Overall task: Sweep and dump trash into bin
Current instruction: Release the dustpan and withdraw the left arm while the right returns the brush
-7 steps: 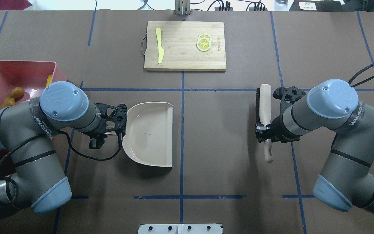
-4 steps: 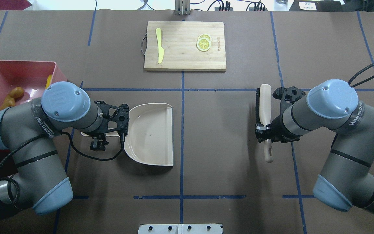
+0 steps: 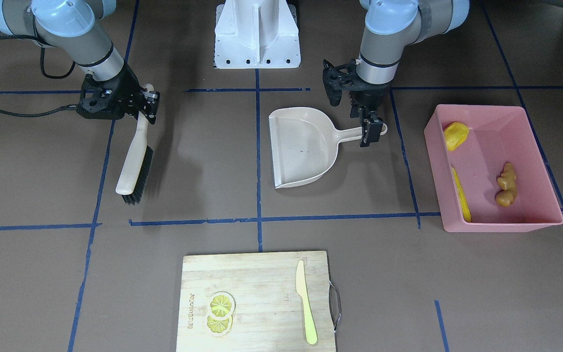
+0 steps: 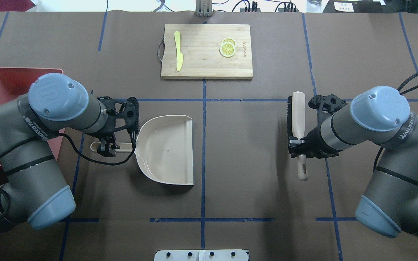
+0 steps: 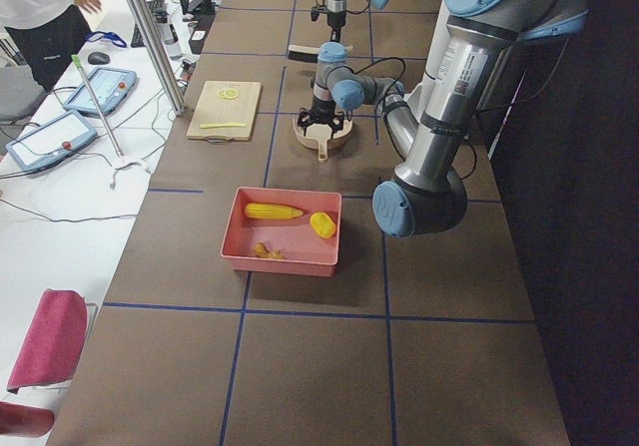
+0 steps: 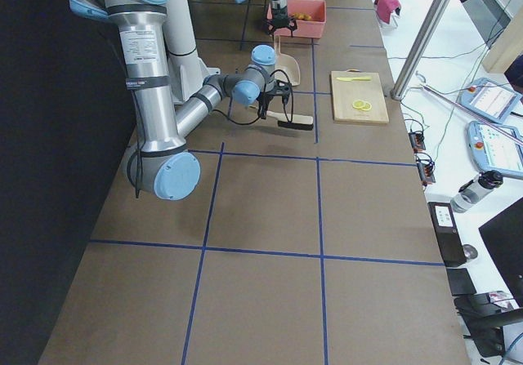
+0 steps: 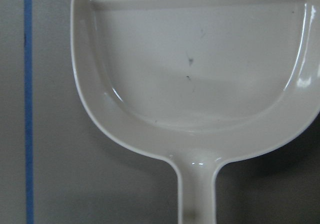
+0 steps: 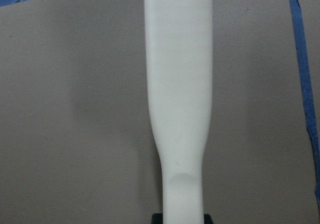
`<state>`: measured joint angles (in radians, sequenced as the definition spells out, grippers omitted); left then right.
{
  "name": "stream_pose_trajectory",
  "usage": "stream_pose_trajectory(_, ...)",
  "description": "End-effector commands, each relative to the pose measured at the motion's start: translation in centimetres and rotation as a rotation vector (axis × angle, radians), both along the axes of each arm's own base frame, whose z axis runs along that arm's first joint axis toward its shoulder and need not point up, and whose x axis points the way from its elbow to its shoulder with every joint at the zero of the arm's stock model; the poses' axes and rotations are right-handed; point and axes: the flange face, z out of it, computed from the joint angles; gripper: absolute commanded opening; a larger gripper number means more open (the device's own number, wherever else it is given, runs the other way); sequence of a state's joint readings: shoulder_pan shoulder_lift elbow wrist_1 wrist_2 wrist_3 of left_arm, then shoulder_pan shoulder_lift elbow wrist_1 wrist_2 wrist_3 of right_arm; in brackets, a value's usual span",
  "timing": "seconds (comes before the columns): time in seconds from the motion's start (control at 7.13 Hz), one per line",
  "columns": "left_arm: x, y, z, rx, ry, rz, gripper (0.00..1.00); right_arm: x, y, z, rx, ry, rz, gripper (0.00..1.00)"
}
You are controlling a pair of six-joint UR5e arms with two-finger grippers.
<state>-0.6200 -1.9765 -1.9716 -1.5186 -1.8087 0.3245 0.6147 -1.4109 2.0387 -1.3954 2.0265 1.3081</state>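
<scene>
With the trash (image 3: 505, 183) lying inside the bin (image 3: 538, 166), the job looks like parking tools: the left gripper (image 3: 370, 133) has let go of the empty dustpan (image 3: 301, 146), which lies flat near the bin, while the right gripper (image 3: 147, 105) grips the brush (image 3: 132, 166) well apart from the bin.

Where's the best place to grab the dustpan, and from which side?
By its straight handle, coming from above with the jaws across its narrow width. The dustpan lies flat, and its scoop is too wide and sloped to pinch. The handle points toward the robot's left, where the left claw straddles it.
</scene>
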Motion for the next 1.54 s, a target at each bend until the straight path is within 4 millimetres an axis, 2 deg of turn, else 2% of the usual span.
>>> stream_pose_trajectory(0.0,-4.8,-3.2,2.2,-0.048,-0.046,-0.101,1.0,3.2,1.8,2.3,-0.01,0.029,-0.014,0.0)
stream_pose_trajectory(0.14,-8.0,-4.5,1.7,-0.071,-0.038,-0.173,1.0,4.6,1.8,3.4,-0.004,0.043,-0.021,0.0)
stream_pose_trajectory(0.28,-11.6,-6.3,3.0,-0.138,-0.032,-0.297,1.0,6.6,2.0,5.1,0.0,0.065,-0.041,0.0)
stream_pose_trajectory(0.42,-13.6,-6.5,5.2,-0.212,-0.03,-0.349,1.0,9.4,2.5,7.0,0.03,0.088,-0.072,0.0)
stream_pose_trajectory(0.56,-16.2,-5.6,7.4,-0.259,-0.02,-0.404,1.0,11.5,3.1,9.3,0.041,0.095,-0.092,0.0)
stream_pose_trajectory(0.7,-18.2,-6.2,8.0,-0.236,-0.001,-0.429,1.0,14.1,3.8,12.3,0.063,0.101,-0.098,0.0)
stream_pose_trajectory(0.84,-19.3,-5.4,9.6,-0.214,-0.028,-0.401,1.0,16.3,4.0,15.5,0.084,0.113,-0.096,0.0)
stream_pose_trajectory(1.12,-25.2,-7.5,11.1,-0.237,-0.026,-0.519,1.0,20.8,4.0,23.0,0.083,0.073,-0.116,0.0)
stream_pose_trajectory(1.26,-26.8,-8.4,12.8,-0.291,-0.033,-0.582,1.0,21.5,4.1,27.0,0.086,0.079,-0.117,0.0)
stream_pose_trajectory(1.4,-29.5,-8.8,15.0,-0.386,-0.022,-0.669,1.0,21.7,4.3,28.7,0.099,0.062,-0.117,0.0)
